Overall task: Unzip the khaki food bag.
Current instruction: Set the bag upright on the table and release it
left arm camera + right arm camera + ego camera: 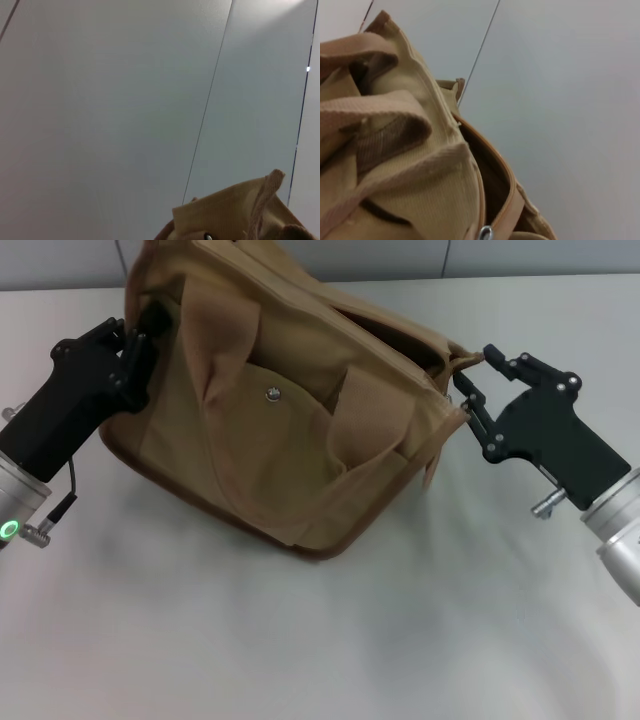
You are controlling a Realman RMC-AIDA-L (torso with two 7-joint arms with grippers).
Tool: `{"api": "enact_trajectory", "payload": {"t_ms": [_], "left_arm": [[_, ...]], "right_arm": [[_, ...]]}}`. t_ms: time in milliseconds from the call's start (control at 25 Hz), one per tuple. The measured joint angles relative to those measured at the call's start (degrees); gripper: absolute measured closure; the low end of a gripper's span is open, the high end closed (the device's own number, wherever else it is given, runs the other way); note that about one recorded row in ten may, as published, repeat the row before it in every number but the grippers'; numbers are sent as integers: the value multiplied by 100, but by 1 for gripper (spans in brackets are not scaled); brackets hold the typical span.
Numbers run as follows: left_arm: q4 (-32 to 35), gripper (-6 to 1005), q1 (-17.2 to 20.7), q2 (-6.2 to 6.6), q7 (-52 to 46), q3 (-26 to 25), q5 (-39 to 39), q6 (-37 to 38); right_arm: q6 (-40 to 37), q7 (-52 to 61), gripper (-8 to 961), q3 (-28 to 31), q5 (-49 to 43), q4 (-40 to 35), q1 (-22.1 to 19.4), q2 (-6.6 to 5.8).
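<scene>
Head view shows the khaki food bag [300,410] lying tilted on the white table [300,640], front pocket and silver snap [271,393] facing up, and a dark gap already showing along its top edge. At the bag's far-left corner sits the left gripper [140,340], fingers clenched on the canvas, anchoring it. Over on the opposite end, the right gripper [470,390] is closing on something small at the bag's corner, most likely the zipper pull, though the grip point itself is hard to make out. Right wrist view confirms the mouth parted, with a metal piece [485,232] at the seam's near end. Judgement call now: pull straight along the zipper line, low and steady, while the left arm holds firm so the soft bag doesn't slide or bunch up.
</scene>
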Motion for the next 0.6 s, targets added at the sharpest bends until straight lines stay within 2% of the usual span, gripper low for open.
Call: {"api": "enact_trajectory", "payload": {"t_ms": [160,360,600], "left_arm": [[-1,926,28,-11,0,12,0,1],[-1,926,30,-18,0,21,1,0],[-1,925,30,-16,0,29,1,0]], "right_arm": [[103,24,549,58,4,30,95,2],[258,118,779,59,-3,15,224,4],[268,174,888,21,-6,-3,296,-1]]}}
